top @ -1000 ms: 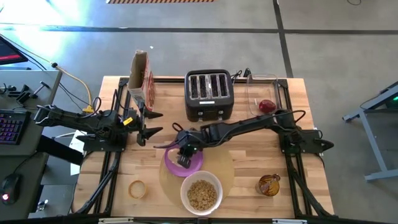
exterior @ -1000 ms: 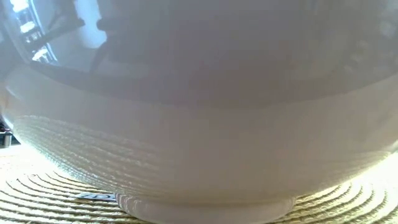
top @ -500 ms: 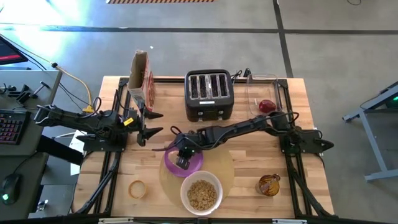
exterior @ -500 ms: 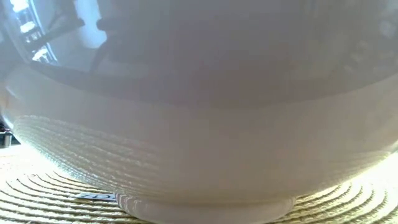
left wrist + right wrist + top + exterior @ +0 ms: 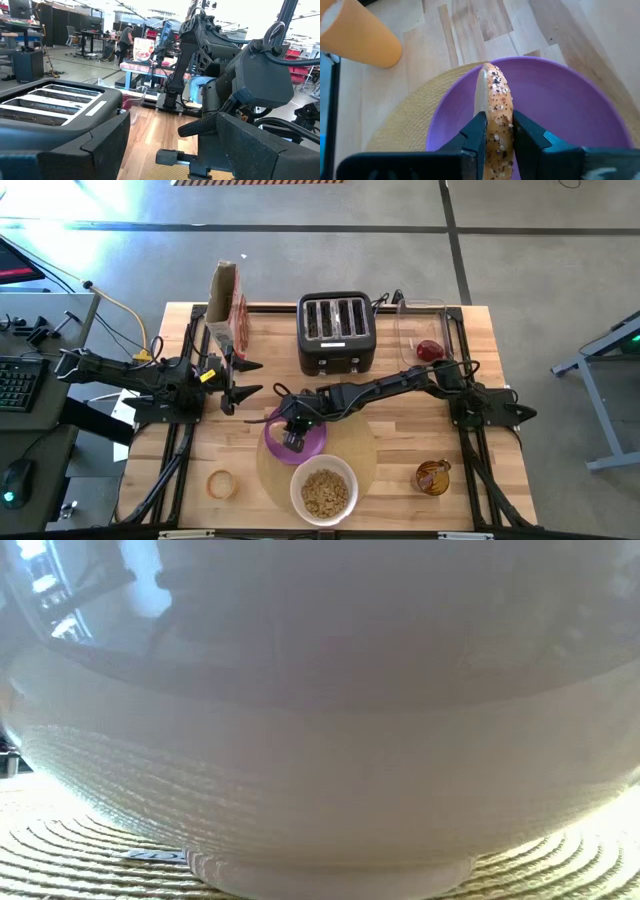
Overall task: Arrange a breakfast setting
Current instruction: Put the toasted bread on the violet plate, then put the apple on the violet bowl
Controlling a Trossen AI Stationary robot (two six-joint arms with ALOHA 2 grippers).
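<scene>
Mat [image 5: 365, 470] at the table's [image 5: 400, 430] front centre. On it: plate [image 5: 312, 442] at the rear left edge, bowl [image 5: 324, 490] at the front, cereal [image 5: 326, 492] inside. Bagel [image 5: 496, 107] on edge over the plate, between the right gripper's [image 5: 496, 131] fingers. Cup [image 5: 433, 477] left of the mat. Toaster [image 5: 335, 332] at the rear centre, carton [image 5: 226, 305] to its left, clear tub [image 5: 424, 330] with fruit [image 5: 429, 350] to its right. Left gripper [image 5: 250, 377] near the carton.

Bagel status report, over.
Right gripper clamped on bagel, edge-up over purple plate. Left gripper open, idle by cereal box. Nothing blocking the plate.
</scene>
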